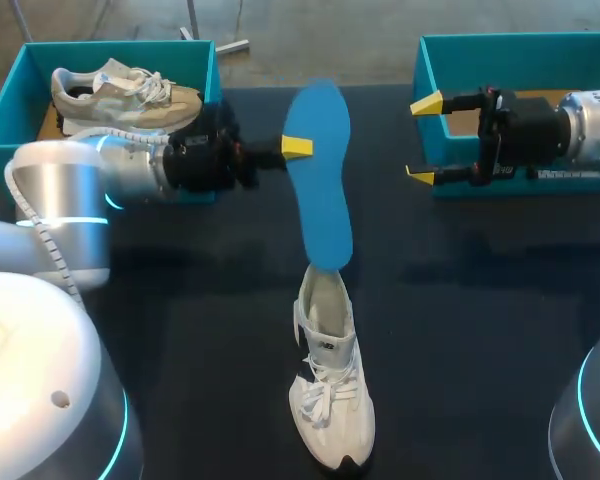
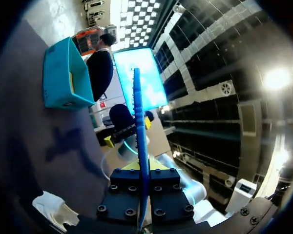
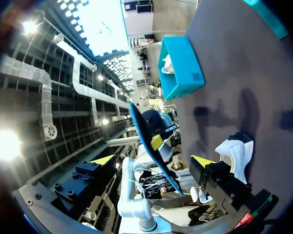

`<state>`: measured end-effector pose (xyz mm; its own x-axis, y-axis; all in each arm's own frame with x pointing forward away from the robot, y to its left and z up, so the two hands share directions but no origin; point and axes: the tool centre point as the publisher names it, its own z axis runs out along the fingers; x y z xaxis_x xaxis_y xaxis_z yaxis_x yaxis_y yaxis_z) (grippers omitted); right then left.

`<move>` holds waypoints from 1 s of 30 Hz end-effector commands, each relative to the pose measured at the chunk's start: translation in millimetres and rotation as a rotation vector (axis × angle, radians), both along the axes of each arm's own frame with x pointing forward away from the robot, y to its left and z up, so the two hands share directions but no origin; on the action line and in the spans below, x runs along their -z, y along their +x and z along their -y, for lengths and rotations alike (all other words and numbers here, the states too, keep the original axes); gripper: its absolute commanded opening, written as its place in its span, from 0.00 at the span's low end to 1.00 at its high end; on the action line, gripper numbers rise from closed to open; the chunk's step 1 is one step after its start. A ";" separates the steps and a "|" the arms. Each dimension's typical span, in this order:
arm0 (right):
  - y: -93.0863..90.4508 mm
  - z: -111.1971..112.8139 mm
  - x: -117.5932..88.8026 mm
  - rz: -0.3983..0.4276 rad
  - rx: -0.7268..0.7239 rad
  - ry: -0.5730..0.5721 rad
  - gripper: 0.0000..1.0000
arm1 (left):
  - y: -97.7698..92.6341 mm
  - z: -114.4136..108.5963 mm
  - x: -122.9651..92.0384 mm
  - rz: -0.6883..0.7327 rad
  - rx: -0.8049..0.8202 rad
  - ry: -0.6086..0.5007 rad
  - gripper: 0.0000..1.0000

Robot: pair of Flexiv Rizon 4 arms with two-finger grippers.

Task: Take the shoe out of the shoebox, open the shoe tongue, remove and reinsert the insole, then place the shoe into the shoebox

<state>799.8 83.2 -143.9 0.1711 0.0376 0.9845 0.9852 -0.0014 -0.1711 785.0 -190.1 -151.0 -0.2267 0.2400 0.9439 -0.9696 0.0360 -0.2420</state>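
At table centre, over the shoe's mouth: the blue insole (image 1: 320,190) is held at a shallow tilt, broad end up. Its narrower end is in the air, well above the collar of the white shoe (image 1: 330,400). The shoe lies on the dark table (image 1: 480,330), toe toward the robot, with nothing holding it.

The left gripper (image 1: 298,150) is clamped on the insole from both faces, pinching one long edge in the upper part (the left wrist view shows the sheet edge-on, running straight out between the fingers).

Handling, my judgement:
- **Insole:** a thin foam sheet, very light, which bends readily along its length and springs back. Breakage is not a concern, but it will likely buckle if pushed end-on against the lining.
- **Grip on the insole:** the edge pinch near the broad end leaves the lower length free to swing. A hold nearer the middle would steer the tip better.
- **Shoe:** light and soft-walled. Unrestrained, it may slide or tip under a push, so it is best taken at the heel or the collar rim.

The right gripper (image 1: 425,140) is spread wide and empty, over the edge of the teal box at right (image 1: 520,42). The teal box at left (image 1: 0,125) holds a beige shoe (image 1: 130,95).
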 end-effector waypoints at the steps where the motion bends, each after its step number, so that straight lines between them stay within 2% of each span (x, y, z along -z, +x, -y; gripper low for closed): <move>1: -0.1 -1.4 0.3 -0.001 0.002 -0.001 1.00 | -4.8 1.8 -3.7 -0.337 -0.077 0.106 0.00; 14: -0.1 -1.4 0.3 -0.001 0.002 -0.001 1.00 | -2.7 12.2 7.5 -0.383 -0.087 0.198 0.00; 30: -0.1 -1.4 0.3 -0.001 0.002 -0.001 1.00 | 9.9 20.9 21.6 -0.377 -0.117 0.218 0.00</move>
